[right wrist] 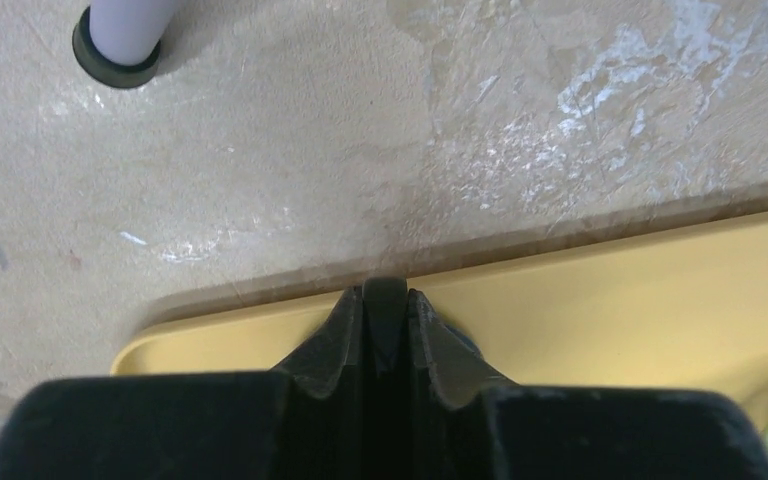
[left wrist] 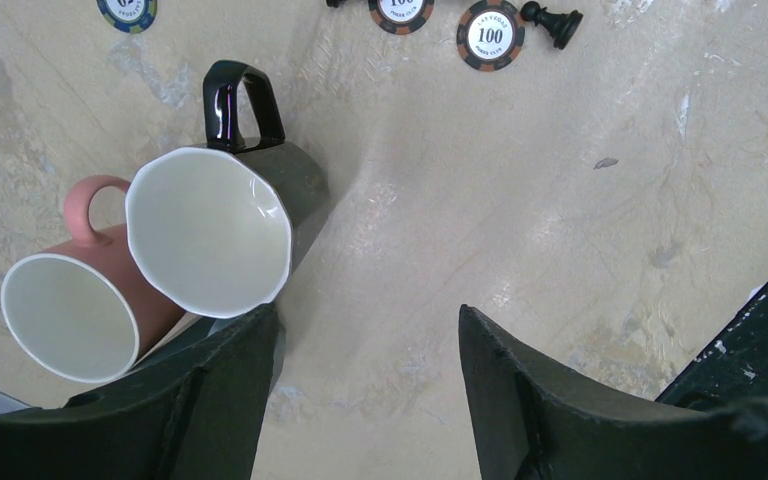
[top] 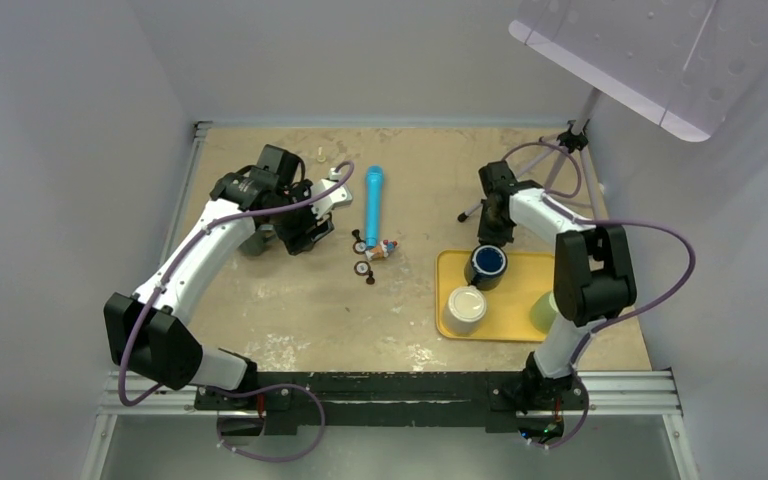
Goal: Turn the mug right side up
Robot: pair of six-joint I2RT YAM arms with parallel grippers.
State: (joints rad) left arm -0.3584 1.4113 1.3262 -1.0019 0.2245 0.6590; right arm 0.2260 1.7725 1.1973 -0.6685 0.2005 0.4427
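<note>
Beige, scuffed tabletop (top: 290, 320), contents listed from its left side to its right.

At far left, the left pincer (left wrist: 365, 390) hung over the tabletop with its black fingers (left wrist: 215, 400) spread and nothing between them. Just beside its left finger stood a pale pink ceramic mug (left wrist: 65, 315) with a cream inside. It touched a black faceted mug (left wrist: 210, 230) with a white inside and a glossy loop handle. Both mouths faced the wrist camera.

Toward the middle lay round poker chips (left wrist: 491, 32), one marked 100, with a small black chess pawn (left wrist: 552, 20) just beside it. Near them a bright blue plastic cylinder (top: 373, 198) lay flat, pointing away from the arms.

Right of centre sat a flat yellow rectangular tray (top: 508, 318). It carried:
- a cream-white round cup (top: 463, 308) at the near left;
- a dark blue glazed mug (top: 487, 265) at the far edge;
- a pale green cup (top: 543, 312) at the near right, partly hidden by the right arm.

The open mouth of the dark blue glazed mug faced up.

The right pincer (right wrist: 385, 305) was at the tray's far rim, just beside the dark blue glazed mug. Its fingers were pressed together, and whether anything thin was pinched between them could not be told. Beyond it, a white tripod leg (right wrist: 125, 30) with a black rubber foot rested on the tabletop.
</note>
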